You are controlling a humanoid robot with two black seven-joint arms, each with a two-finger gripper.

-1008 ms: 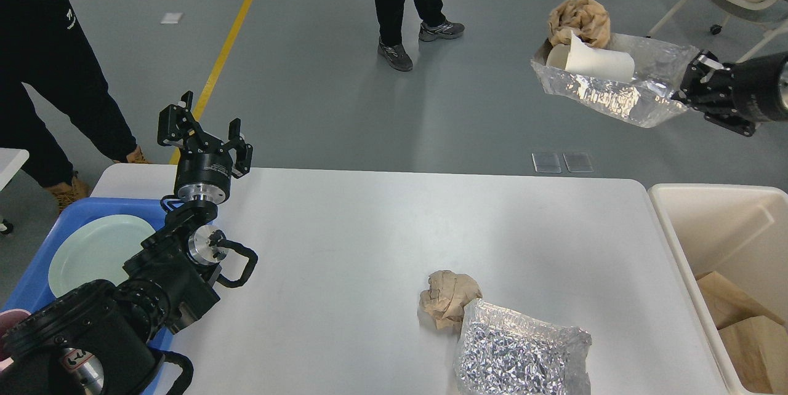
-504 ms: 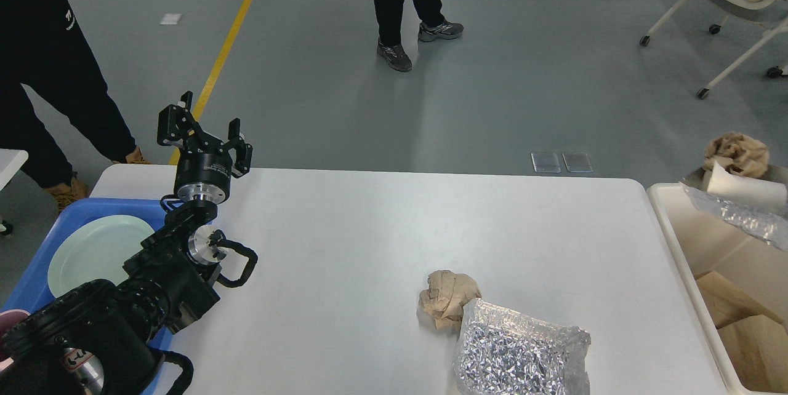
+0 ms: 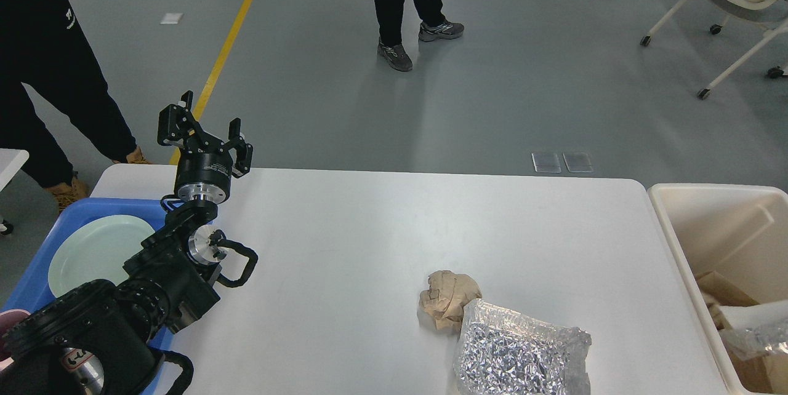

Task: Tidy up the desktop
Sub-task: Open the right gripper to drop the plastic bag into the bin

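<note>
The white desktop [image 3: 345, 241] fills the middle of the head view. On it, near the front, lie a crumpled brown paper ball [image 3: 448, 298] and a crinkled silver foil container [image 3: 520, 358] touching it on its right. My left gripper [image 3: 204, 130] is held up above the desktop's far left corner, fingers spread open with nothing between them. My right gripper is out of view.
A blue tray [image 3: 37, 284] with a pale green plate [image 3: 95, 250] sits at the left edge. A cream bin [image 3: 689, 241] at the right holds cardboard, a white cup and foil [image 3: 754, 333]. People stand beyond the table; a chair is at the far right.
The foil container with cup and brown paper, held high by my right gripper a second ago, has dropped into the cream bin. The right arm has left the view. The left arm is unmoved.
</note>
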